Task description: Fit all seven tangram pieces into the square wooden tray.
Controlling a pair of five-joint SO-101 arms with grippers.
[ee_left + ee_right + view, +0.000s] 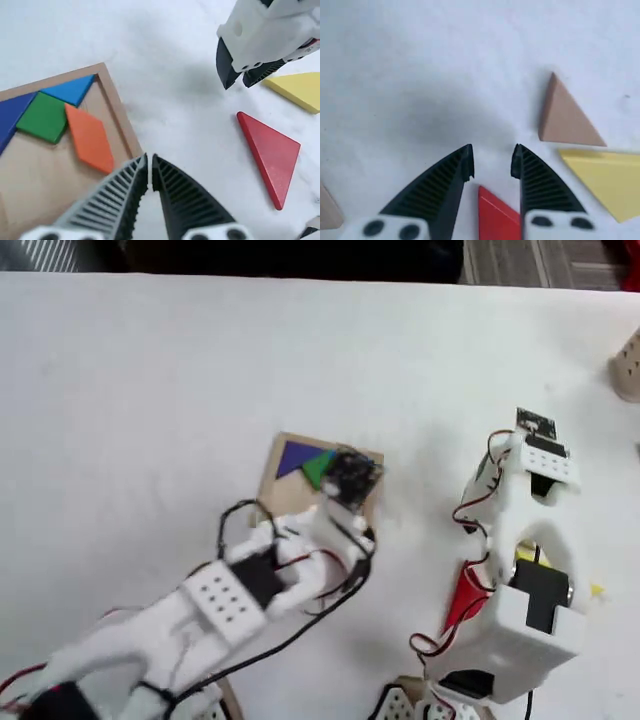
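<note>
Hovering the spread right gripper (492, 150) over the flat red wooden triangle (495, 217) at four o'clock from the square wooden tray (285, 502), judging it light, stiff, best pinched across edges, holding the left gripper (150, 159) pressed together.

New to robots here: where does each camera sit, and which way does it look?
High view: fixed above, looking down on the table; shows both arms and the tray.
Left wrist view: on the left arm, looking past its shut left tool at the tray's corner.
Right wrist view: on the right arm, looking down past its open right tool.
Shared: both wrist views show the red triangle and yellow triangle.
</note>
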